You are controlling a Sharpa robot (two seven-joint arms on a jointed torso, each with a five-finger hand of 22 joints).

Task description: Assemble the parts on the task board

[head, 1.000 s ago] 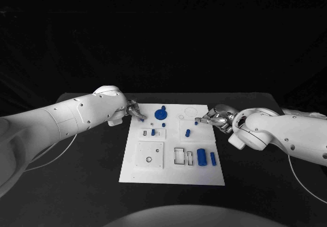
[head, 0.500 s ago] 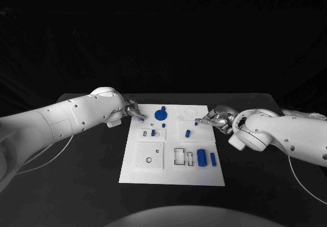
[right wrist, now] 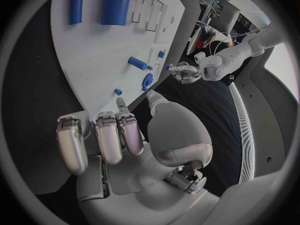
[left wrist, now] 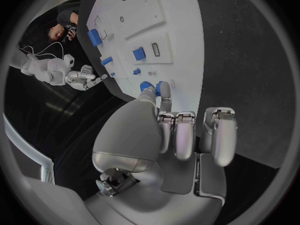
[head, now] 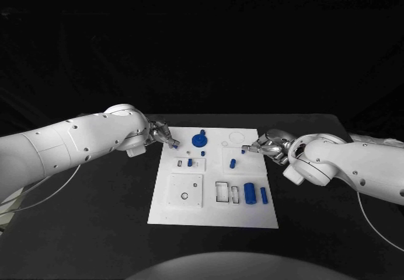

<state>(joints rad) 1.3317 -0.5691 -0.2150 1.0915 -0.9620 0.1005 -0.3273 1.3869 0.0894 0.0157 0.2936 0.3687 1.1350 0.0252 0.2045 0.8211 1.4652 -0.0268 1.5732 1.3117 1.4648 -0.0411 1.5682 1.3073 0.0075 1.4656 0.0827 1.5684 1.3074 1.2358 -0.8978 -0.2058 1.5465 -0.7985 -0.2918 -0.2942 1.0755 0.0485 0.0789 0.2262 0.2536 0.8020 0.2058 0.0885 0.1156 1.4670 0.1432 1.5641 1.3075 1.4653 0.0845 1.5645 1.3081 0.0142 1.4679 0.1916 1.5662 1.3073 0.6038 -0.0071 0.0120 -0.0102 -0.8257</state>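
Observation:
The white task board (head: 212,207) lies mid-table. My left hand (head: 162,137) is at its far left corner, thumb and forefinger together by a small blue speck (head: 174,147); whether they pinch it is hidden. Just beyond those fingertips (left wrist: 164,97) sits the round blue part (head: 198,140). My right hand (head: 264,144) hovers at the board's far right edge. Its thumb and forefinger are nearly closed, beside a small blue peg (right wrist: 117,91) (head: 243,151). A thick blue cylinder (head: 249,192) and a thin blue bar (head: 263,195) lie near the right edge.
Small blue pieces (head: 190,163) (head: 232,164) stand in the board's middle blocks. A square block with a round hole (head: 184,191) and two empty rectangular slots (head: 221,193) are at the near half. Black table (head: 101,198) surrounds the board.
My left arm's elbow has swung outward and up while its hand stayed at the board's far left corner. The right hand and the parts have not moved.

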